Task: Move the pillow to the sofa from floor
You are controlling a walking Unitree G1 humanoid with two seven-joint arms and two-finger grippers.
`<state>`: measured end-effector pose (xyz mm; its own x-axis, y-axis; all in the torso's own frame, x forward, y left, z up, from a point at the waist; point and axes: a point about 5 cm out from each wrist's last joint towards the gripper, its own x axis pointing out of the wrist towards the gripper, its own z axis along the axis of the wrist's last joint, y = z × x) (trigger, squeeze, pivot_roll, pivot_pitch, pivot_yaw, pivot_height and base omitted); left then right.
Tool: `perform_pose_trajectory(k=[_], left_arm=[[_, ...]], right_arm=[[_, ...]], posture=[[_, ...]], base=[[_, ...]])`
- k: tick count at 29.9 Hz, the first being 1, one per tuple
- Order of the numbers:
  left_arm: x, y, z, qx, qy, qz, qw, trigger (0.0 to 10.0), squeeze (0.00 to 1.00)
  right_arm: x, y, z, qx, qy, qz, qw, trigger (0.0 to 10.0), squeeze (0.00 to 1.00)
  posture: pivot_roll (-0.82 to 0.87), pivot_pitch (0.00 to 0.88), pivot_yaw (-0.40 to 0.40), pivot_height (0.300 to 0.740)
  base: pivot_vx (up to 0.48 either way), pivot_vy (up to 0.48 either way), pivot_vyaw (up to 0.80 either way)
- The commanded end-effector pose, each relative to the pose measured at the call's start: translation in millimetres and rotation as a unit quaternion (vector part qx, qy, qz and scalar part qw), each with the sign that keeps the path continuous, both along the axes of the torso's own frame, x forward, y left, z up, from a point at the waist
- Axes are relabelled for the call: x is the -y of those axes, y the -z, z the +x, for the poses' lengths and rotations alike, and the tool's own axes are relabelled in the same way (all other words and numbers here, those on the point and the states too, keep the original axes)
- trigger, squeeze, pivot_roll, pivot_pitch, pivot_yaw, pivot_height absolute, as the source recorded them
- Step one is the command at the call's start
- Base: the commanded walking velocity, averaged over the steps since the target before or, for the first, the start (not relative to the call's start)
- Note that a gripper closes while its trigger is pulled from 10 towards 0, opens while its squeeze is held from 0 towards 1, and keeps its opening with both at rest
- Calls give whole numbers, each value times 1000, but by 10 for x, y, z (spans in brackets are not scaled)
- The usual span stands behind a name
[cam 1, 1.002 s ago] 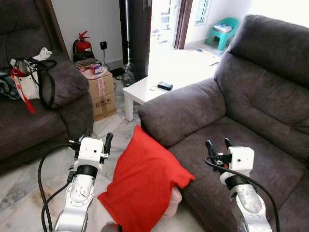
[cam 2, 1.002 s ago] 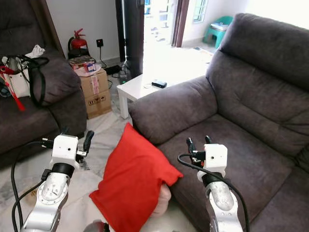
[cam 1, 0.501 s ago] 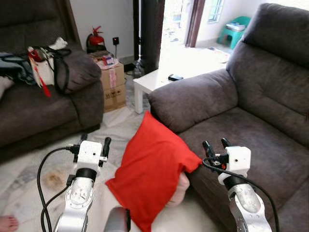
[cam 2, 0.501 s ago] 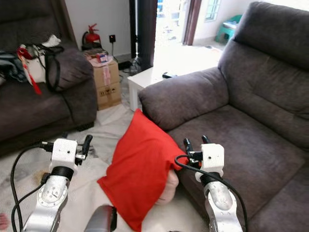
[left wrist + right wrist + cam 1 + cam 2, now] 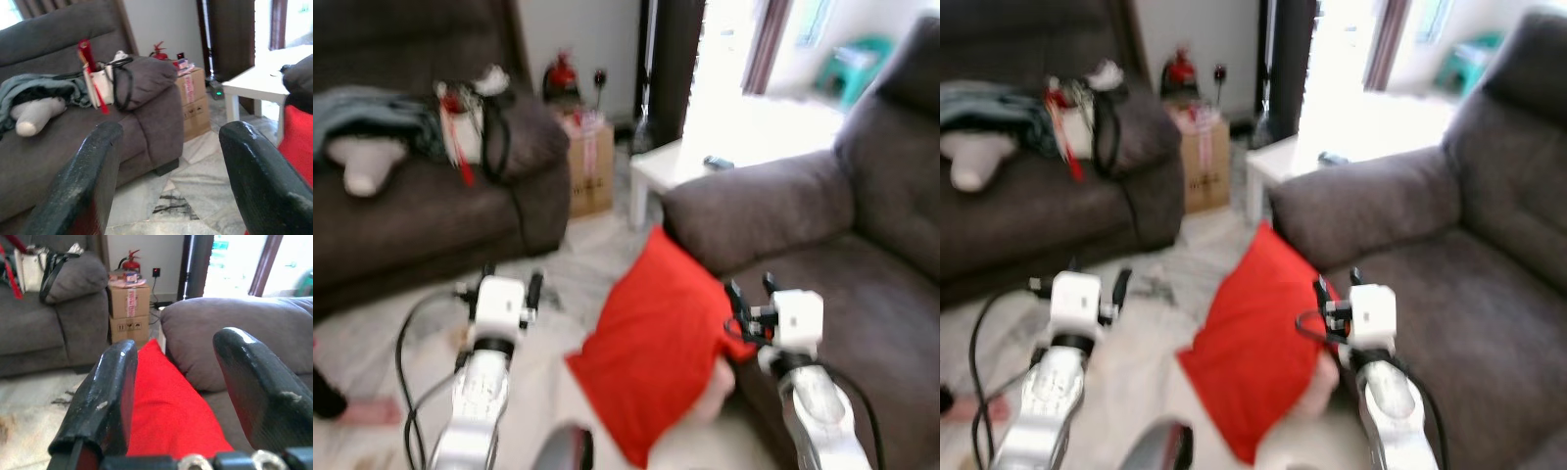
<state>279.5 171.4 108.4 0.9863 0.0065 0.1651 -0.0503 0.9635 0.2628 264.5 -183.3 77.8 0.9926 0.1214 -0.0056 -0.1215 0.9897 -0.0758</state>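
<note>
Pillow (image 5: 656, 352), red, leans on the floor (image 5: 578, 264) against the front of the grey sofa (image 5: 773, 211), below its armrest, with a pale cushion (image 5: 713, 392) tucked under its lower edge. The right gripper (image 5: 748, 294) hovers just beside the pillow's upper right edge, over the sofa seat, fingers (image 5: 110, 391) spread apart and holding nothing. The left gripper (image 5: 509, 284) hangs over the floor to the pillow's left, its fingers (image 5: 88, 181) also apart and bare, facing a second sofa (image 5: 421, 215) with bags and clothes near a cardboard box (image 5: 590, 166) and a white table (image 5: 671, 166).
</note>
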Motion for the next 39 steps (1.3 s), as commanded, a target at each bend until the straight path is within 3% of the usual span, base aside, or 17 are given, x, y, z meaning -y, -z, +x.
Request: perform_pose_trajectory(k=[1, 14, 21, 39], left_arm=[[-48, 29, -19, -8, -7, -8, 1000, 10000, 0], [-38, 48, -10, -18, 1, -17, 1000, 10000, 0], [-46, 45, -15, -18, 0, -19, 1000, 10000, 0], [-42, 40, -7, -17, 3, -22, 1000, 10000, 0]], right_arm=[[-16, -36, 22, 6, -3, 2, 1000, 10000, 0], [3, -46, 39, 7, 8, 8, 1000, 10000, 0], [31, -35, 59, -2, 14, 7, 1000, 10000, 0], [29, -73, 76, 6, 13, 4, 1000, 10000, 0]], posture=[[-8, 0, -69, 638], [-6, 0, -71, 638], [-7, 0, -70, 638], [-7, 0, -72, 638]], base=[[0, 0, 0], [60, 0, 0], [325, 0, -429], [416, 0, -50]])
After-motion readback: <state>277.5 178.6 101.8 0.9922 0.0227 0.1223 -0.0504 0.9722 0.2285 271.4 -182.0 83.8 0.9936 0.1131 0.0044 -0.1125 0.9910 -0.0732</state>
